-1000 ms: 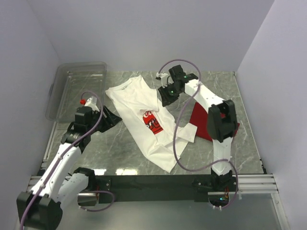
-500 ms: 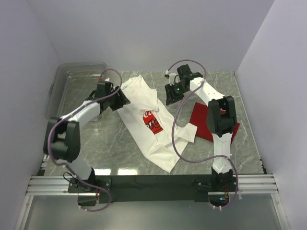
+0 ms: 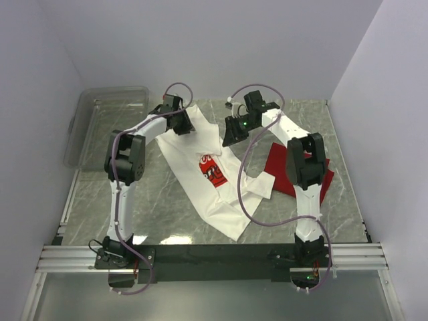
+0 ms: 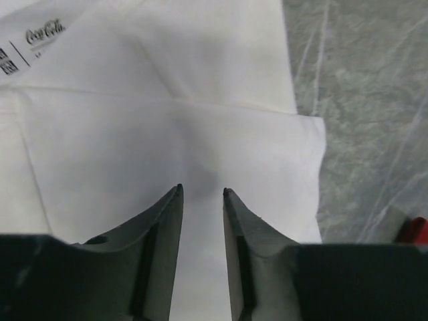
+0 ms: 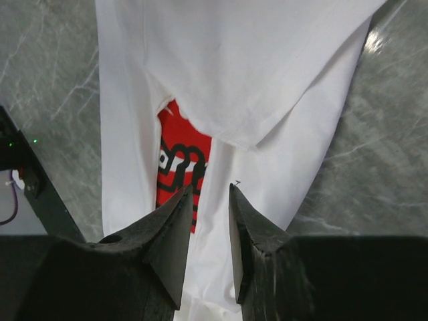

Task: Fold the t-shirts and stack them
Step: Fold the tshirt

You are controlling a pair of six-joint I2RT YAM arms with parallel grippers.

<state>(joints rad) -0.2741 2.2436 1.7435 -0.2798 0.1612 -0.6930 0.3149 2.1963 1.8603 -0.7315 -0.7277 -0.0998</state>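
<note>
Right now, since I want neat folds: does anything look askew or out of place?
Yes. The white t-shirt lies diagonally and rumpled, a flap folded over part of its red print. The red t-shirt looks flat.

The red shirt (image 3: pixel 279 172) lies partly behind the right arm (image 3: pixel 304 164) in the top view, so its full outline cannot be followed. A folded flap of the white shirt (image 3: pixel 224 204) covers part of the red print (image 5: pixel 175 175), whose lettering shows only in fragments. In the left wrist view the white shirt runs off the top and left edges, and the small type beside the neck label (image 4: pixel 45 31) is too small to read. A red scrap (image 4: pixel 416 231) is cut off at that view's right edge, and what it is cannot be told. Whether the left gripper (image 4: pixel 202 194) touches the cloth beneath it is unclear.
</note>
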